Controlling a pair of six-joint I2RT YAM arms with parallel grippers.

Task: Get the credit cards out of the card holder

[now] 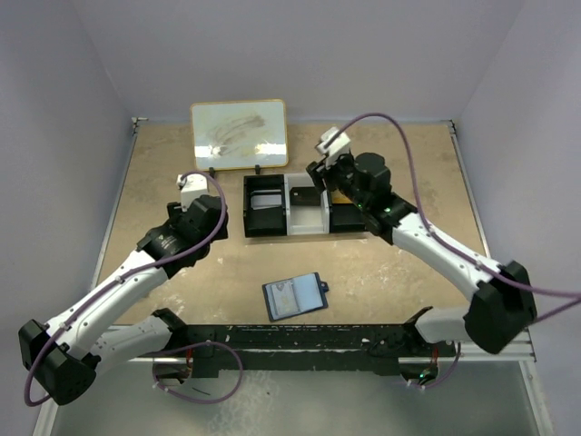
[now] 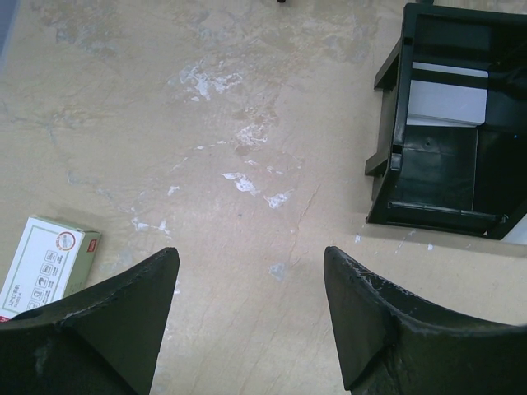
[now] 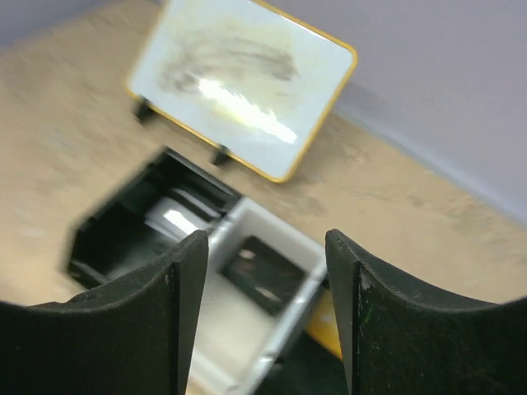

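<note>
Right gripper [image 3: 265, 239] empty, jaws apart, directly over a dark card [image 3: 259, 276] in the tray [image 1: 263, 227], likely the deposit spot; left gripper [image 2: 251, 251] wide, empty, idle beside the tray; card holder [image 1: 295, 296] open, well in front of both.

Robot lab: walled test table [image 1: 390, 272], whiteboard [image 1: 239, 133]

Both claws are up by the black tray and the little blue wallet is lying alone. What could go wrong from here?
1. The card holder lies open and flat with nothing pinning it. Tugging at any card left inside might just drag it along the table.
2. The right gripper, open above the tray, could clip its wall or the small whiteboard behind it when swinging away.
</note>
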